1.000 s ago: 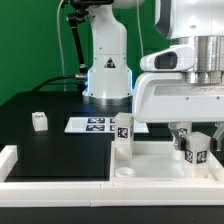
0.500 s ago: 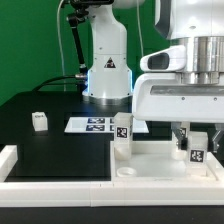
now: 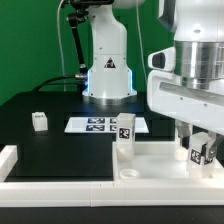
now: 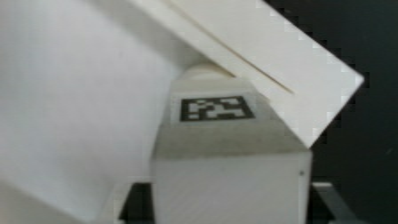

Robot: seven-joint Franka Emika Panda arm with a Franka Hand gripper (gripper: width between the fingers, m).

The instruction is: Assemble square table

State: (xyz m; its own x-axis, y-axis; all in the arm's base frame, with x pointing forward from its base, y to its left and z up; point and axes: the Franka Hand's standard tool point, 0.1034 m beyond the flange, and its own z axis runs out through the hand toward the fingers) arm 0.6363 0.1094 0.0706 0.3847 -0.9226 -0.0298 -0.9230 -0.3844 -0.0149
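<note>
The hand (image 3: 199, 150) is seen low over the tabletop (image 3: 150, 160), at the exterior view's right. Its fingers are drawn partway in and are closed on a leg (image 3: 198, 152), a small white block with a tag on its face. In the wrist view the same leg (image 4: 217, 150) is seen squarely between the dark fingertips (image 4: 315, 200), with the pale surface of the tabletop (image 4: 71, 90) behind it. Whether the leg's foot touches the tabletop cannot be told.

The tabletop, a large white tray with a raised rim, lies on the black bench (image 3: 60, 140). A second leg (image 3: 125, 135) stands upright on the tabletop, near the held leg, on the exterior view's left of it. A third leg (image 3: 39, 121) sits on the bench well apart from the tabletop, further to the exterior view's left. The marker board (image 3: 95, 125) lies just behind the tabletop.

The likely risk is judged to be a tilted leg: if it is not lined up with its socket, it could jam when pressed or turned, or slip in the grip. The standing leg could also be knocked over by a sideways sweep.
</note>
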